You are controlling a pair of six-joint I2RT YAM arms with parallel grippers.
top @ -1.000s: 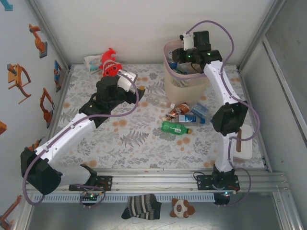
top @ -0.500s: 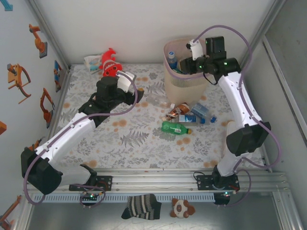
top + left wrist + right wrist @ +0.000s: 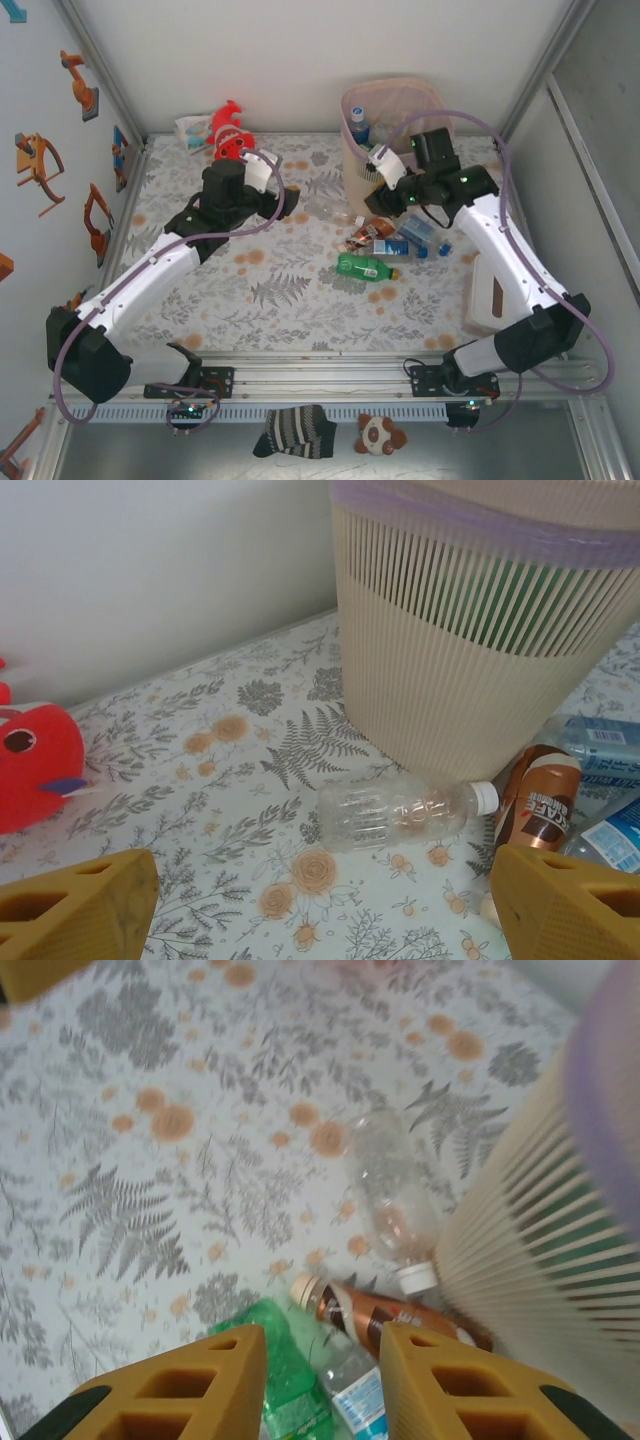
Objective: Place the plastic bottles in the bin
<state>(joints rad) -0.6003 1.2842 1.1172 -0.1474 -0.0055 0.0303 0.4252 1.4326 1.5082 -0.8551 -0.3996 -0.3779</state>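
The beige bin [image 3: 400,82] stands at the back with a blue-labelled bottle [image 3: 360,128] inside. Several bottles lie in front of it: a clear one [image 3: 330,210] [image 3: 400,815] [image 3: 385,1185], a brown one [image 3: 372,230] [image 3: 540,805] [image 3: 385,1315], a green one [image 3: 365,267] [image 3: 285,1375] and blue-labelled ones [image 3: 415,232] [image 3: 360,1400]. My right gripper [image 3: 374,200] [image 3: 320,1380] hovers over this pile, open, with nothing between its fingers. My left gripper [image 3: 290,198] [image 3: 320,920] hovers well above the table, to the left of the clear bottle, wide open and holding nothing.
A red fish plush [image 3: 230,135] [image 3: 30,760] and a white packet [image 3: 190,128] lie at the back left. The bin's ribbed wall [image 3: 450,680] [image 3: 540,1260] is just beyond the pile. A pale tray [image 3: 490,290] sits by the right wall.
My right arm has swung back from over the bin and now hovers high over the bottles in front of it, its jaws a little wider. The left arm has barely moved.
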